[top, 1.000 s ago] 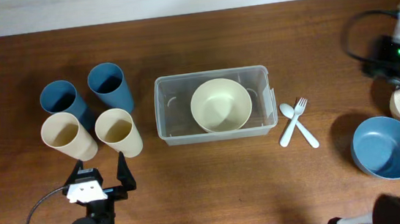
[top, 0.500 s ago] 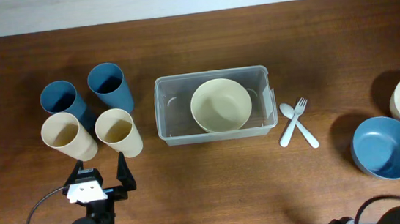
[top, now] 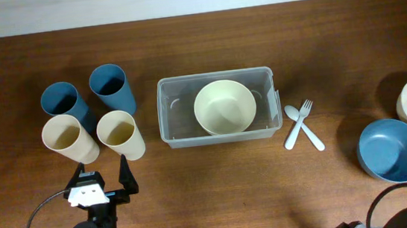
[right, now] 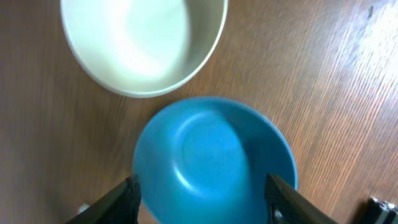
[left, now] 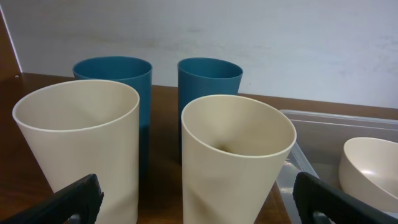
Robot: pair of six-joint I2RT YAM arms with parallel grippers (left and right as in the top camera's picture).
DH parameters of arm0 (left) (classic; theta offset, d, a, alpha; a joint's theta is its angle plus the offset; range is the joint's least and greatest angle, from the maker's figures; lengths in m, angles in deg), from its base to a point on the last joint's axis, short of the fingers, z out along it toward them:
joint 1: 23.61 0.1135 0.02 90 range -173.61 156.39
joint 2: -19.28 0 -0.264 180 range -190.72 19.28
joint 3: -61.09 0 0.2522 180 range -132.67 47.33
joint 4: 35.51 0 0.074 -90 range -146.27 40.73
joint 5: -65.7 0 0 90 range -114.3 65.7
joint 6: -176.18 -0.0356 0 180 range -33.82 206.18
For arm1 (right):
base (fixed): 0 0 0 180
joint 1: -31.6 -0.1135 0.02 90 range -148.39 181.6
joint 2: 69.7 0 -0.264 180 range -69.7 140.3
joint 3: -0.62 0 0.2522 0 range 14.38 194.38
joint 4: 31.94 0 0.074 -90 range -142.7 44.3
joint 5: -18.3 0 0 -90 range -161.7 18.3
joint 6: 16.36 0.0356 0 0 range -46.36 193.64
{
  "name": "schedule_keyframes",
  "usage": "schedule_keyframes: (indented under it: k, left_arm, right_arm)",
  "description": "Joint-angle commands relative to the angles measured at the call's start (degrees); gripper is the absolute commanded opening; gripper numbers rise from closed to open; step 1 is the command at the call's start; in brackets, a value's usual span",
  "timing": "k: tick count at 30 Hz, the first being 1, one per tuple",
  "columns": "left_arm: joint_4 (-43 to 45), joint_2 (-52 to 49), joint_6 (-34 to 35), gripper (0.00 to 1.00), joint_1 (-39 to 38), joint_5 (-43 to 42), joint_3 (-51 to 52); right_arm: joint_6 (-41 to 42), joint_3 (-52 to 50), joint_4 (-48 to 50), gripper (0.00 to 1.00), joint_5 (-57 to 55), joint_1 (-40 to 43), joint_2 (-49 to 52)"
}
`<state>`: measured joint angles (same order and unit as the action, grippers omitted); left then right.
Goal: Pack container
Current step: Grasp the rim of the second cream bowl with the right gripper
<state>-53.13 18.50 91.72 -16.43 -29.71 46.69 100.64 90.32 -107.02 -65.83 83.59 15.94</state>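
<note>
Clear thin plastic, the container [top: 176, 113] sits at centre of the overhead frame, on the brown wood counter [top: 218, 187], with one cream bowl [top: 224, 107] resting inside it

- Handling, by judgement: light, somewhat flexible in the walls, smooth and likely slippery; would skid on the counter if nudged. Not fragile, but a hard pinch may bow the wall
- Best hold: the rolled rim at a short end wall, one finger inside, one outside; the long walls near the middle are crowded by the bowl
- Orientation: mouth up, base flat. Long axis runs left to right across the overhead frame, short ends facing the cups [top: 119, 133] at left and the fork and spoon [top: 302, 125] at right
- Left gripper [top: 105, 176], lower left, jaws spread wide and empty, facing the cups, the container's corner showing at right of its wrist view
- Right gripper [right: 199, 202], far right, jaws part spread, grasping nothing, above the blue bowl [right: 214, 162], a second cream bowl [right: 143, 43] just beside
</note>
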Motion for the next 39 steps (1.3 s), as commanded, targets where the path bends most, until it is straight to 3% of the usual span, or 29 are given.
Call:
schedule_keyframes:
  k: [1,39]
  left_arm:
    - [-0.44,0.48,-0.92,1.00,-0.17,-0.39,0.07]
    - [-0.44,0.48,-0.92,1.00,-0.17,-0.39,0.07]
  right_arm:
    - [5.99,-0.33,2.25,0.58,-5.40,0.22,3.45]
    - [9.05,-0.31,22.40,0.59,-8.72,0.22,25.86]
